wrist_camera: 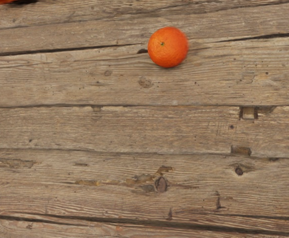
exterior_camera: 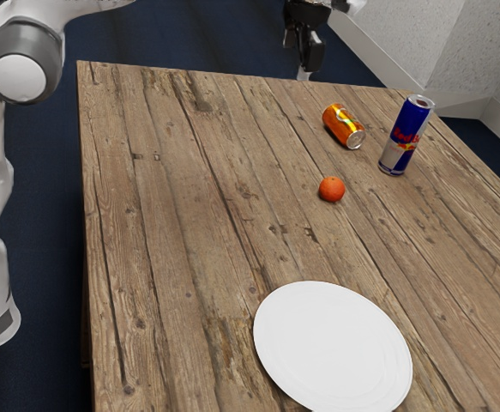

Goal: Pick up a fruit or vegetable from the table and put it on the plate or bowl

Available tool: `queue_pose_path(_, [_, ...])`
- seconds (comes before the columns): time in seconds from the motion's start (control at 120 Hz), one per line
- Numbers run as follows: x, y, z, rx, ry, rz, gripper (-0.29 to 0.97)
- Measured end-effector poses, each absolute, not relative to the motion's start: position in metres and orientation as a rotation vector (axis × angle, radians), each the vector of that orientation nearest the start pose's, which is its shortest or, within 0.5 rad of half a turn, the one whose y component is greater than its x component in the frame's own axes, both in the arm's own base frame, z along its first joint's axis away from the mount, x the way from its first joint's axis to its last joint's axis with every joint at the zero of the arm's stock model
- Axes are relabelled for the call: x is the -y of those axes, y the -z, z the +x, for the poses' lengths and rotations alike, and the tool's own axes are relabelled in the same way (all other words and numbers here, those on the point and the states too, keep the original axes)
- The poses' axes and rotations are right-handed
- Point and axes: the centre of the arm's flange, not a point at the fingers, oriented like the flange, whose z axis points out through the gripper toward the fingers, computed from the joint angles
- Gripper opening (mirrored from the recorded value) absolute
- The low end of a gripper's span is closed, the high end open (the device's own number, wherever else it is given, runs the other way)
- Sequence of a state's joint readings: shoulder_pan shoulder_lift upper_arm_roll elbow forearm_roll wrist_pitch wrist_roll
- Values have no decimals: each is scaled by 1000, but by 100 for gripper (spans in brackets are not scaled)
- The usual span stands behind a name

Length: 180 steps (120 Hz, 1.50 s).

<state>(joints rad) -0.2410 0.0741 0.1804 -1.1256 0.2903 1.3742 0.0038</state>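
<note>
A small orange (exterior_camera: 332, 189) lies on the wooden table (exterior_camera: 189, 215), toward the exterior view's right and well beyond the white plate (exterior_camera: 333, 348), which sits at the near edge with nothing on it. My gripper (exterior_camera: 305, 62) hangs open and empty high over the table's far edge, some way above and behind the orange. In the wrist view the orange (wrist_camera: 168, 47) rests on the planks ahead of the hand.
An orange soda can (exterior_camera: 344, 125) lies on its side behind the orange, and its edge (wrist_camera: 5, 1) shows in the wrist view. A blue and silver Red Bull can (exterior_camera: 406, 135) stands upright to its right. A white wall (exterior_camera: 455, 43) rises past the far right corner.
</note>
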Motion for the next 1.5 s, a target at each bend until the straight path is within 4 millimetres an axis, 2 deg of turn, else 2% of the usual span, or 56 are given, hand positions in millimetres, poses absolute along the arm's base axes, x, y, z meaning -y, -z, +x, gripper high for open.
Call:
queue_pose_path(0.058, [10, -769, 540, 13, 252, -2849, 68])
queue_pose_path(0.142, [-7, -761, 543, 64, 219, -2853, 68])
queue_pose_path(0.233, [-18, -738, 550, 93, 144, -2873, 68])
queue_pose_path(0.467, [2, -719, 545, 26, 16, -2992, 68])
queue_pose_path(0.567, [16, -703, 553, -19, -40, -3003, 68])
queue_pose_path(0.625, [15, -694, 560, -30, -59, -3000, 68])
queue_pose_path(0.75, [-16, -674, 578, -24, -78, -3032, 68])
queue_pose_path(0.817, [-29, -656, 600, -69, -79, -3067, 68])
queue_pose_path(0.858, [-34, -651, 620, -109, -42, -3095, 68])
queue_pose_path(0.908, [-44, -648, 632, -134, -2, -3112, 68])
queue_pose_path(1.033, [-83, -646, 640, -142, 60, -3142, 68])
queue_pose_path(1.083, [-92, -635, 646, -177, 58, -3167, 68])
queue_pose_path(1.15, [-94, -624, 661, -254, 88, -3195, 68])
queue_pose_path(1.325, [-137, -587, 687, -290, 114, -3229, 68])
queue_pose_path(1.383, [-143, -580, 690, -306, 108, -3217, 68])
queue_pose_path(1.5, [-143, -559, 700, -364, 78, -3190, 68])
